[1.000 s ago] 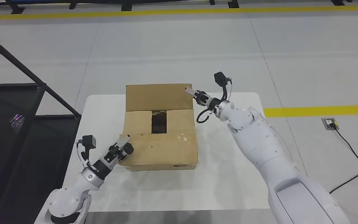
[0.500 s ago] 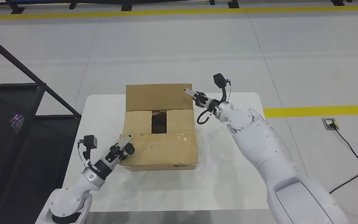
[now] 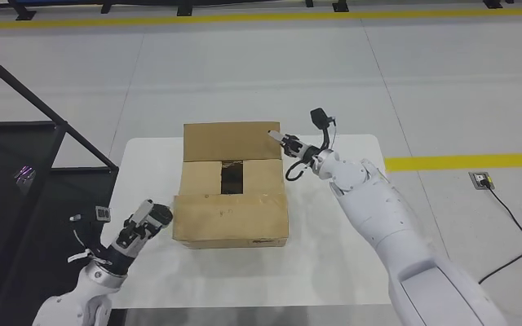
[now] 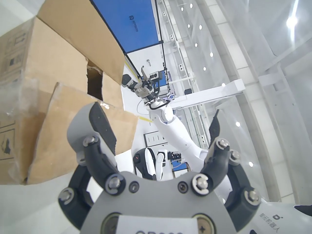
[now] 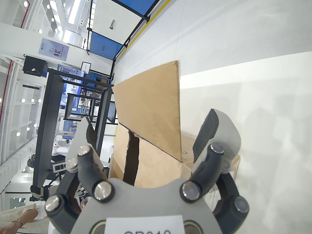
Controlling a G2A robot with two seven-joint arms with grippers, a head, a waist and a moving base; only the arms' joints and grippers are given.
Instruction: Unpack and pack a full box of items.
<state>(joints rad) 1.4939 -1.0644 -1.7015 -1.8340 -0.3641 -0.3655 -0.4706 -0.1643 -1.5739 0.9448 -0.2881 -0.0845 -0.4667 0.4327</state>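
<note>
A brown cardboard box (image 3: 231,218) stands in the middle of the white table (image 3: 326,253). Its far flap (image 3: 231,140) is folded outward, and a dark gap (image 3: 232,177) shows between the inner flaps. My right gripper (image 3: 277,136) is open at the far flap's right corner; in its wrist view the flap (image 5: 151,108) stands between the fingers of the gripper (image 5: 148,132). My left gripper (image 3: 153,215) hangs open a little left of the box's near left corner, holding nothing. Its wrist view shows the gripper (image 4: 158,127) beside the box (image 4: 36,69).
A black metal rack (image 3: 33,204) stands just off the table's left edge. Bare table surface lies to the right of the box and in front of it. The floor beyond carries yellow lines.
My left gripper has drawn back from the box's near left corner, moving left and away from it. The right gripper has hardly shifted at the far flap.
</note>
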